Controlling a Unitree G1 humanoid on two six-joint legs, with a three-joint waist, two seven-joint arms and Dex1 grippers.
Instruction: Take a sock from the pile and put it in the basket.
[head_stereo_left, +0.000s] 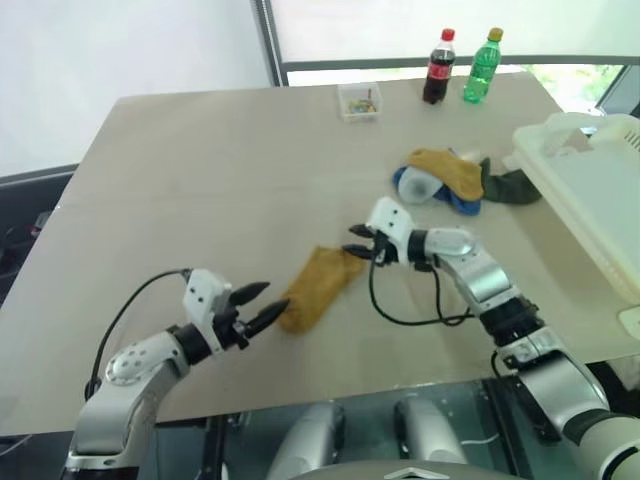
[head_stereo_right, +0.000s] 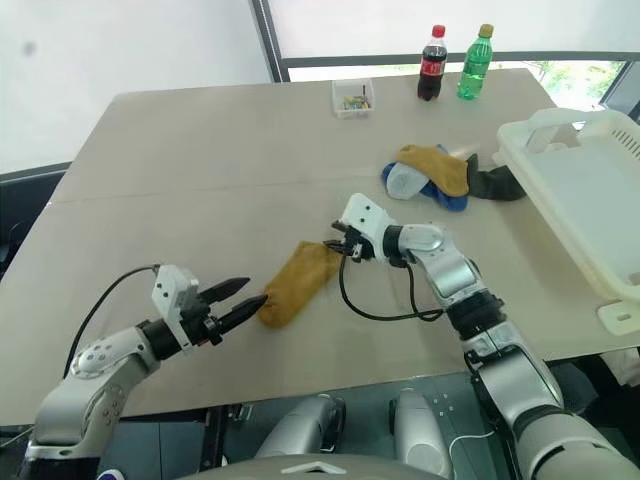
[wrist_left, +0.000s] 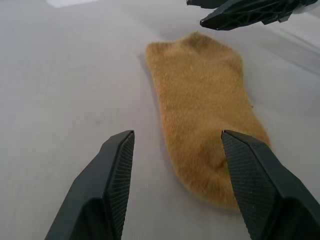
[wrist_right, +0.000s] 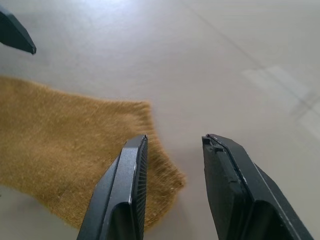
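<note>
One mustard sock (head_stereo_left: 318, 287) lies flat on the worktop (head_stereo_left: 200, 180), well apart from the pile (head_stereo_left: 455, 180) and the white basket (head_stereo_left: 600, 200) at the right edge, so the lift and the carry to the basket are not yet done. The left gripper (head_stereo_left: 262, 305) is spread at one end, the right gripper (head_stereo_left: 362, 243) parted at the other, neither pinching. The wrist views show what the head views cannot: each gripper's tips straddle a sock edge without closing on it.
</note>
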